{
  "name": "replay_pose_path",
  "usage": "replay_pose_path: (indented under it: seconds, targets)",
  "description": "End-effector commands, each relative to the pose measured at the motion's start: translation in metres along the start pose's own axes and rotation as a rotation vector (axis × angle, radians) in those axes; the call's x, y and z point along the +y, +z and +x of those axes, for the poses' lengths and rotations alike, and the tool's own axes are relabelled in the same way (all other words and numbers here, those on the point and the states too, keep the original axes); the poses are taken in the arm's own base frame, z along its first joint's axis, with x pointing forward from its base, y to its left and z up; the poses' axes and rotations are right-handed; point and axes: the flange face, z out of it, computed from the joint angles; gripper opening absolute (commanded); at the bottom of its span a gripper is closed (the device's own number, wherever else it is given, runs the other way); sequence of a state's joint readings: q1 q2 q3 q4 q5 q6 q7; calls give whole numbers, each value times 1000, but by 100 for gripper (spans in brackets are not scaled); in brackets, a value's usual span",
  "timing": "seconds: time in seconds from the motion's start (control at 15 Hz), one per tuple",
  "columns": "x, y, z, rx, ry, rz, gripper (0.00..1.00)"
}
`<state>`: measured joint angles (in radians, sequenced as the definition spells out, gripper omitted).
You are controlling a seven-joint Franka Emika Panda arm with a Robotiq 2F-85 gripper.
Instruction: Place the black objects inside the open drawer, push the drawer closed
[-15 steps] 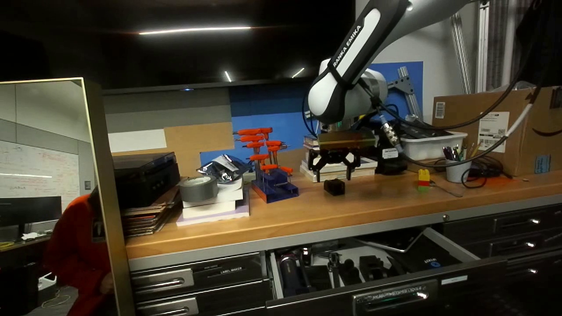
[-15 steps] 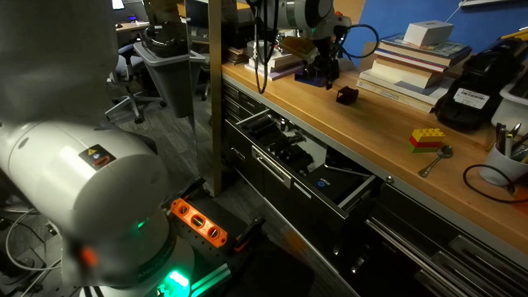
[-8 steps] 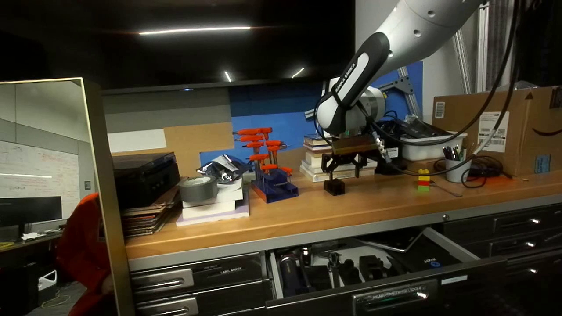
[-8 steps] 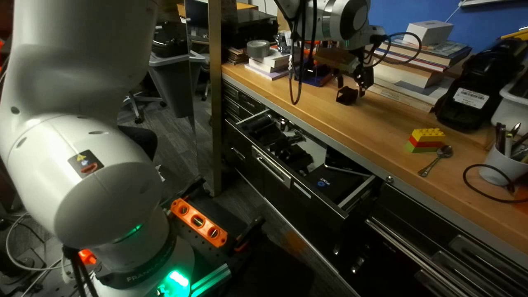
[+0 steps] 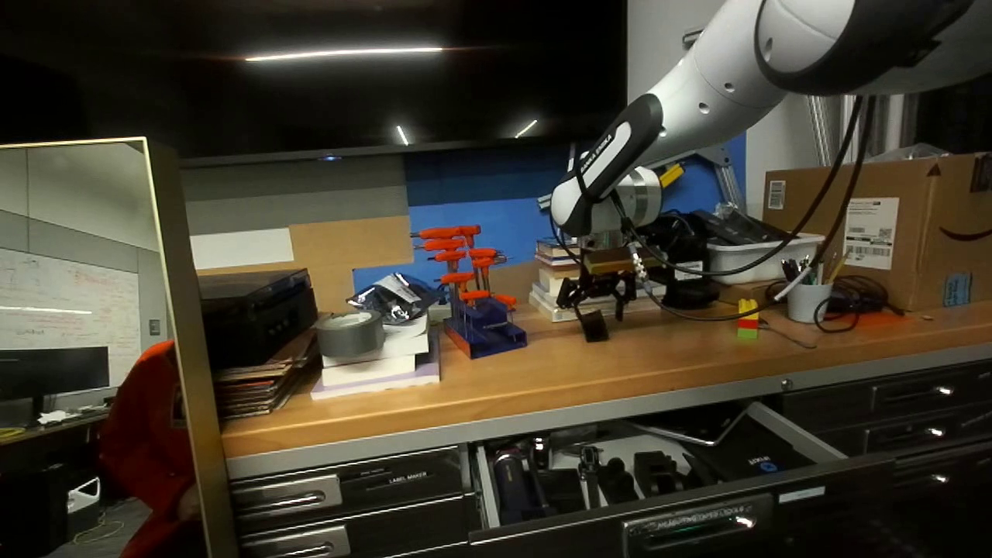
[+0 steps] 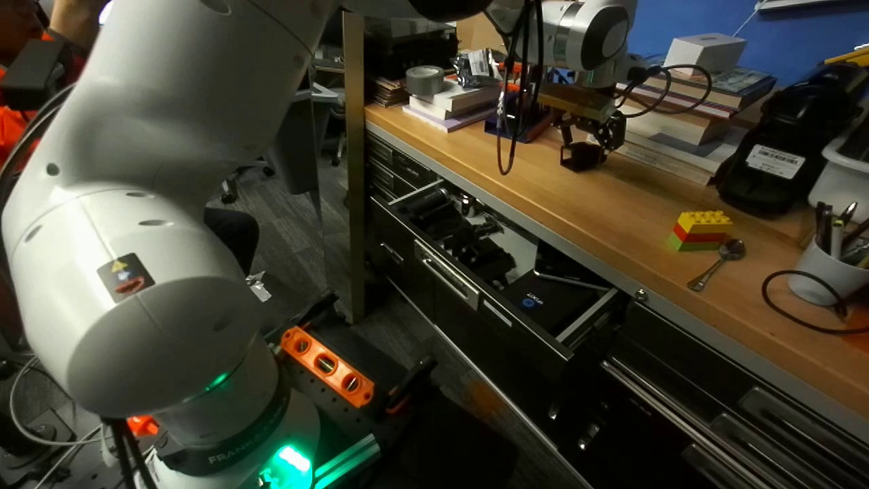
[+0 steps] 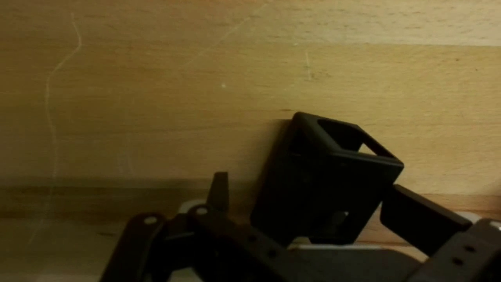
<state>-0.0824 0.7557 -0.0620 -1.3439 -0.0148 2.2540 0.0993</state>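
Worktop (image 7: 156, 86) scratched, open drawer (image 5: 697, 528), dark screen (image 5: 349, 89)

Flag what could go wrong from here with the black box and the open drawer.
1. Off-centre grasp: the tool is open, with one finger touching or nearly touching the black box and a clear gap at the other. Shutting may shove or twist the box.
2. Slip: the box is hollow and sits at an angle between the fingers, so the hold could be partial.
3. Jam: the open drawer is crowded with black items; the box might land on top and catch during closing.
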Motion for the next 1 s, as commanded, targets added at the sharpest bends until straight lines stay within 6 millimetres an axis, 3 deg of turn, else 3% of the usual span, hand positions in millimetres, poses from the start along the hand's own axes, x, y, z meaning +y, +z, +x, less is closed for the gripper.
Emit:
replay_pose_path:
  seconds: [0.0, 0.47, 0.53, 0.6, 0.93]
  targets:
    - [-2, -1, 17, -37, -24, 51, 100]
    - [0, 13, 23, -115, -31, 75, 100]
    - [0, 17, 23, -120, -36, 72, 75]
    - [1, 19, 24, -125, -36, 72, 74]
    - [4, 20, 27, -138, -28, 68, 35]
